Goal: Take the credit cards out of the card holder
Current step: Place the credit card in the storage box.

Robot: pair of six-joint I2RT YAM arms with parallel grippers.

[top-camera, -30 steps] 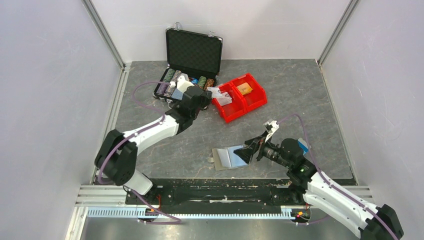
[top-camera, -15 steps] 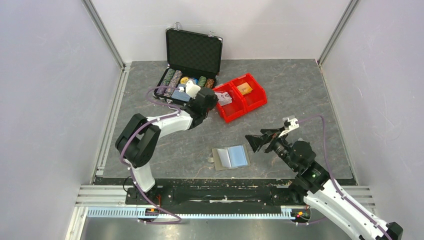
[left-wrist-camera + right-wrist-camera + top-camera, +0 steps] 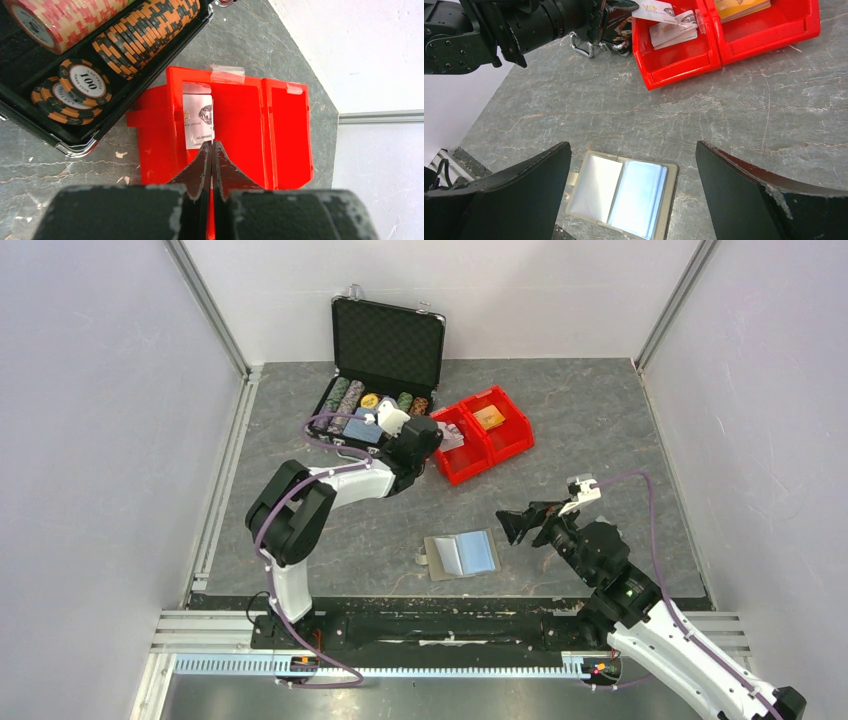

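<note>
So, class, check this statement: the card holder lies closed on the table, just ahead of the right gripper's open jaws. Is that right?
One thing is wrong: the card holder lies open, not closed. The right wrist view shows its pale inner panels spread flat on the table, just ahead of the right gripper, whose jaws stand open.

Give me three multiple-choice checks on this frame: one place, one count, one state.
1. Where is the card holder? A. in the poker-chip case B. flat on the table C. held in the air
2. How many red bins? A. one B. two C. four
3. Right gripper? A. open, empty B. shut on a card C. shut, empty
Key: B, it lies on the grey tabletop; B, two sit side by side; A, its fingers stand wide apart with nothing between.
</note>
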